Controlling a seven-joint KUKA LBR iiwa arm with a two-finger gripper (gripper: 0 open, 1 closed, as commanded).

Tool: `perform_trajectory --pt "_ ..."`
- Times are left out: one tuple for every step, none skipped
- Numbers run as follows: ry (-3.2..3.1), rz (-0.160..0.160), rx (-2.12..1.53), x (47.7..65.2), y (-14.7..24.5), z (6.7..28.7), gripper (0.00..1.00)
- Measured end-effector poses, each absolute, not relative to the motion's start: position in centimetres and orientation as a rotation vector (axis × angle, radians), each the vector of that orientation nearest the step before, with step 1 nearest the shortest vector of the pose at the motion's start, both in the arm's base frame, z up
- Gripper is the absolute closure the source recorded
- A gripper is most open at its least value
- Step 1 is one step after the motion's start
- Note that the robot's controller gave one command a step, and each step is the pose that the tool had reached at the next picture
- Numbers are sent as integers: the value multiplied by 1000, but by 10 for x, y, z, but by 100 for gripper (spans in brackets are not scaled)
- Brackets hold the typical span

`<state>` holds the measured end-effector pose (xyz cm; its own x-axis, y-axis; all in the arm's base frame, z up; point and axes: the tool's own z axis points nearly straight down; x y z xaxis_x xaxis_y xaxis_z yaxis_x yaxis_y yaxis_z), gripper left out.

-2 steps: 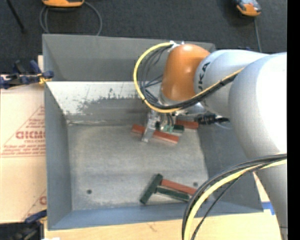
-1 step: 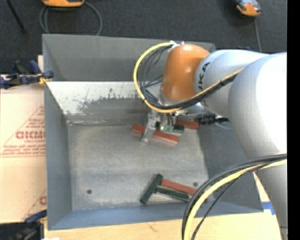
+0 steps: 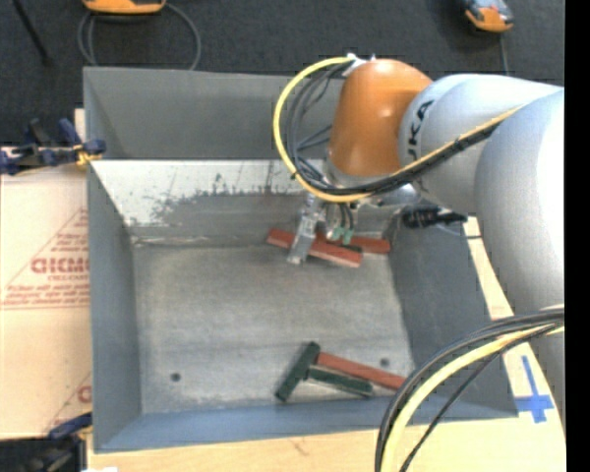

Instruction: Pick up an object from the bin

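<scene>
Pincer [image 3: 310,239] over red stick [image 3: 346,255]

One camera looks down on the grey metal bin [image 3: 177,126] from above, tilted so its far wall [image 3: 197,190] faces the lens. It sits near, the bin spanning most of the view, and the arm [image 3: 511,155] enters from the right.
</scene>
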<state>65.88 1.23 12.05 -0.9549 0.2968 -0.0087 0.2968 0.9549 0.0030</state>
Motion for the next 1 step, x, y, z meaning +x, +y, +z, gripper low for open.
perform_trajectory --pt "3099 2 472 658 12 131 100"
